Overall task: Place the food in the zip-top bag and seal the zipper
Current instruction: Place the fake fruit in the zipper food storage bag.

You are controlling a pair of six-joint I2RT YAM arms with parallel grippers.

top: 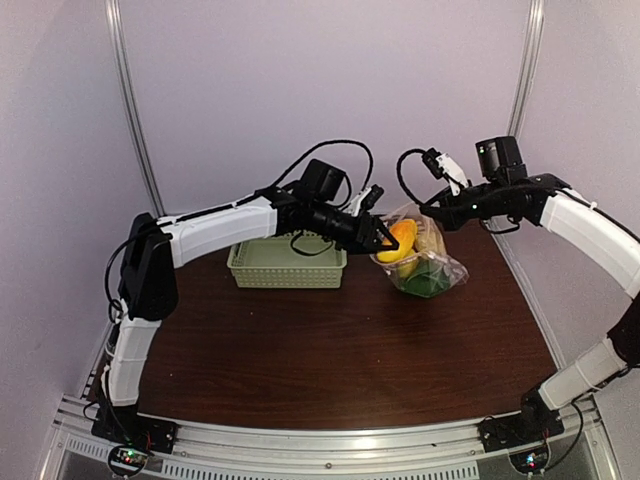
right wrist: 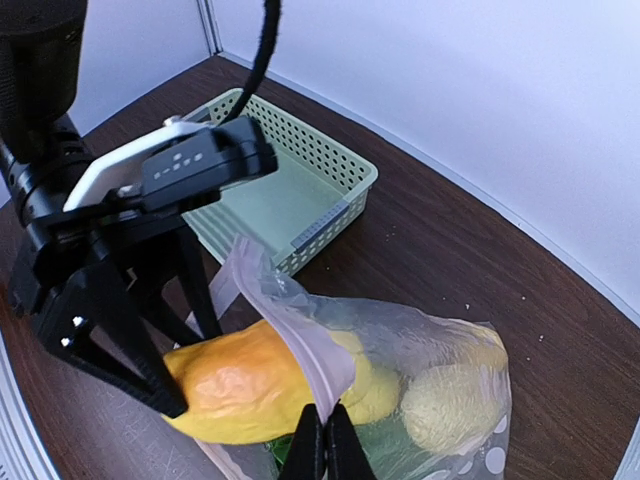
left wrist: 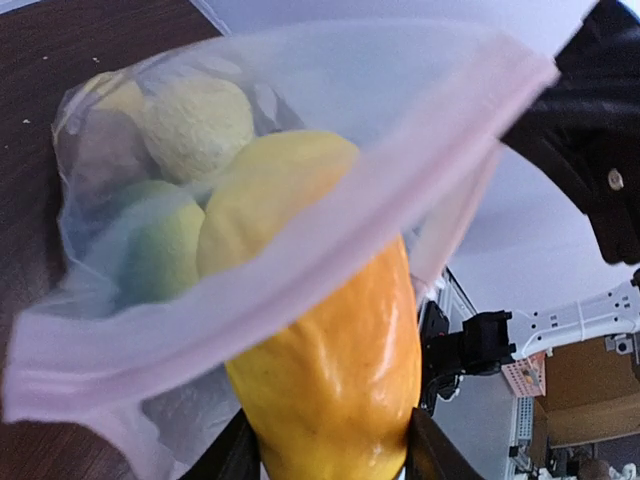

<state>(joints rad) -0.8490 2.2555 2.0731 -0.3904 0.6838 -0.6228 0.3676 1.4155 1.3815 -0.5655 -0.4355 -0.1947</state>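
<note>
Loading, judged nearly complete. Left fingers [left wrist: 432,455] grip an orange piece [right wrist: 240,390] half through the mouth of the bag [top: 440,272], right of centre on the tabletop [top: 330,350]. Right fingers [right wrist: 305,455] pinch its rim. Other food [left wrist: 195,125] lies inside — the zipper [left wrist: 120,335] is not yet sealed.

**Legible Markings: None**

No text, brand, number or sign is readable in any view. The white plate [right wrist: 150,170] on the left gripper [right wrist: 190,370] carries small dark marks, too blurred to read. A pale background tag [left wrist: 525,373] bears fine marks, too small to read.
</note>
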